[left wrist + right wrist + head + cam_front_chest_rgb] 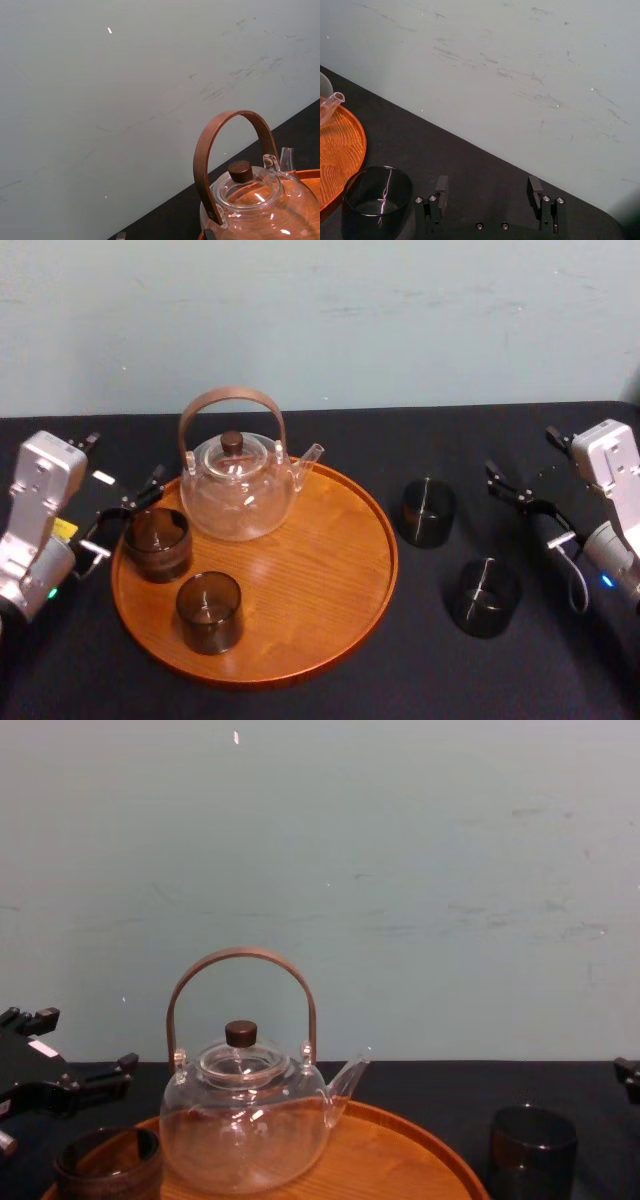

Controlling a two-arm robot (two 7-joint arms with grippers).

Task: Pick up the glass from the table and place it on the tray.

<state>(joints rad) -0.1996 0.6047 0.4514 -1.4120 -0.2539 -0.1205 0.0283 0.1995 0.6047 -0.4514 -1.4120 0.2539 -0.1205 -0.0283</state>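
Two dark glasses wait on table [560, 670], right of tray [320, 580]: far glass [428, 512], near glass [484, 597]. Nearby, right gripper [488, 182] hovers, jaws spread, far glass off to one side, not between them. Risk: misaligned approach, finger clips rim, glass tips or skids. Slick wall may slip in pinch. Swing toward tray could catch teapot [240, 485] spout. By tray's left edge, left gripper [125, 462] spread, empty.

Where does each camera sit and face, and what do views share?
Head: high, looking down on tray, teapot, left gripper, right gripper.
Chest: low, across the table; left gripper lower left.
Left wrist: beside the tray, facing teapot and wall.
Right wrist: facing a glass on the table; own open fingers.
Shared: teapot, head and chest.
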